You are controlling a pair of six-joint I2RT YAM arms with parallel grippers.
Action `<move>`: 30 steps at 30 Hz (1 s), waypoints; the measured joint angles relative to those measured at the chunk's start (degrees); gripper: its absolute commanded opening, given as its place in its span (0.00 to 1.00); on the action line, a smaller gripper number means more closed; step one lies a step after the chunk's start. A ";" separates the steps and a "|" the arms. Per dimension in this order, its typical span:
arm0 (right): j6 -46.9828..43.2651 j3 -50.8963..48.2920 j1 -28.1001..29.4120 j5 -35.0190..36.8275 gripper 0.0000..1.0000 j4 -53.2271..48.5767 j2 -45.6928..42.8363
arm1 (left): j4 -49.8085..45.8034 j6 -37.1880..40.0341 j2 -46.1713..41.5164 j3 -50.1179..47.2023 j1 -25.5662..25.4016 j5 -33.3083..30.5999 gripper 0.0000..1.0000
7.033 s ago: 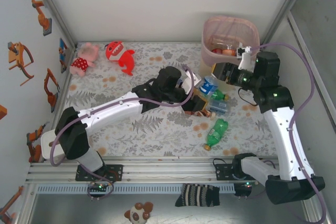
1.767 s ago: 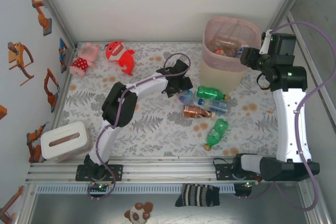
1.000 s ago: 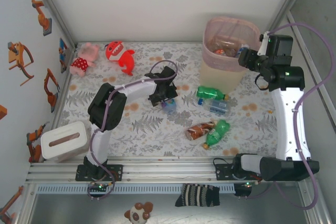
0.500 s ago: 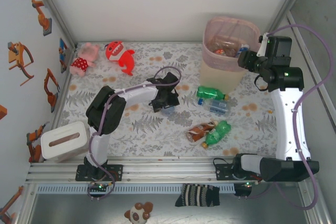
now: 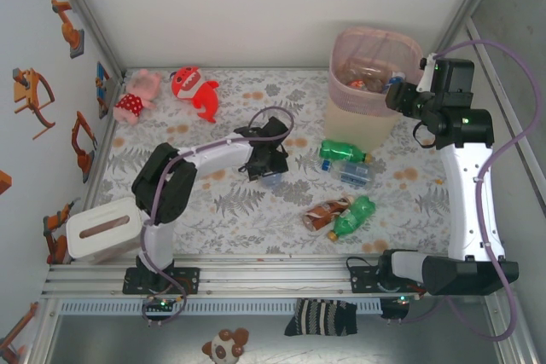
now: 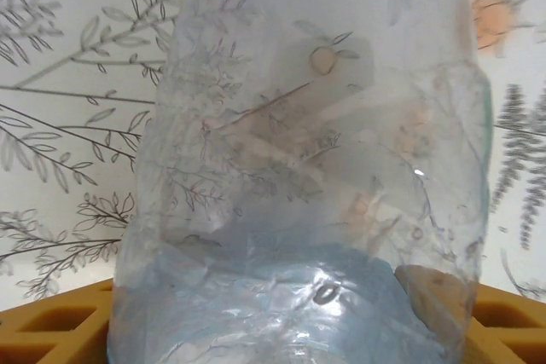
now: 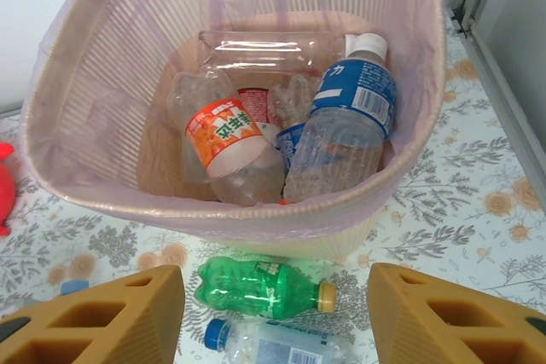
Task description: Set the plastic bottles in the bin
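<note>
Left end effector (image 5: 270,166) clamps a crushed clear bottle (image 6: 299,168), long axis running straight out from between its fingers (image 6: 51,330). Bin (image 5: 363,121) stands well off to its right and slightly farther out, with a green bottle (image 5: 343,152) between. Right end effector (image 7: 273,283) hangs wide and empty right over the bin, by far the nearer arm.

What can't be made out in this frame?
Clear bottle in the left claw: both ends, cut off by the left wrist view's edges.
Bin: how many bottles lie inside; in the right wrist view the top ones cover others.
Brown bottle: label print, too small in the top view.
</note>
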 measured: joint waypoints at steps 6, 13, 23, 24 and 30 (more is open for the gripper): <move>0.37 -0.35 0.00 -3.67 0.58 1.60 -1.57 | 6.71 6.21 -10.84 -5.57 -0.11 -1.75 0.67; 3.15 -4.37 0.17 -13.09 0.58 8.50 -6.25 | 22.32 15.26 -22.80 -14.91 0.07 3.15 0.66; 7.82 -11.17 4.28 -28.61 0.59 23.61 -9.40 | 43.28 23.98 -29.20 -19.96 1.62 27.10 0.61; 8.09 -11.58 5.07 -30.03 0.59 25.24 -9.53 | 45.16 24.04 -29.16 -19.80 1.64 30.23 0.60; 8.85 -13.05 11.26 -38.38 0.66 35.04 -10.67 | 55.54 22.21 -28.00 -16.06 0.48 48.28 0.57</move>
